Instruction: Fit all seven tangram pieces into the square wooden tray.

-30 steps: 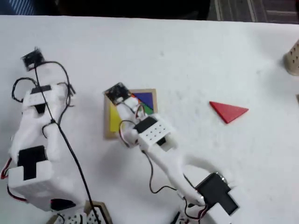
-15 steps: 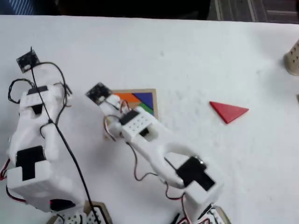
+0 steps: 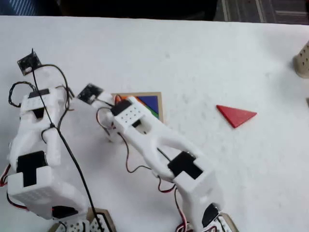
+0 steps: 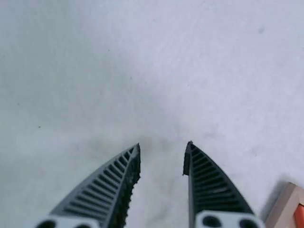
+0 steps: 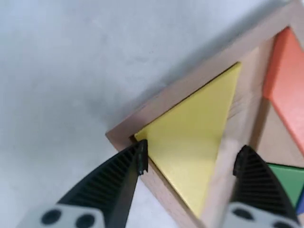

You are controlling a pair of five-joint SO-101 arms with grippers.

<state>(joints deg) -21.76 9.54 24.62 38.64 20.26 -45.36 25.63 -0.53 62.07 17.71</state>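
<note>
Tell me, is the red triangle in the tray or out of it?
Out. The red triangle lies flat on the bare white table, well apart from the wooden tray, with open tabletop between them.

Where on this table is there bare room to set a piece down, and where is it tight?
Bare: the table beyond the tray, and between the tray and the red triangle. Crowded: at the tray, under the right arm, next to the left arm.

Bright, diffuse light washes the white table (image 3: 207, 58); beneath my left gripper (image 4: 161, 148), only a soft grey shadow.
</note>
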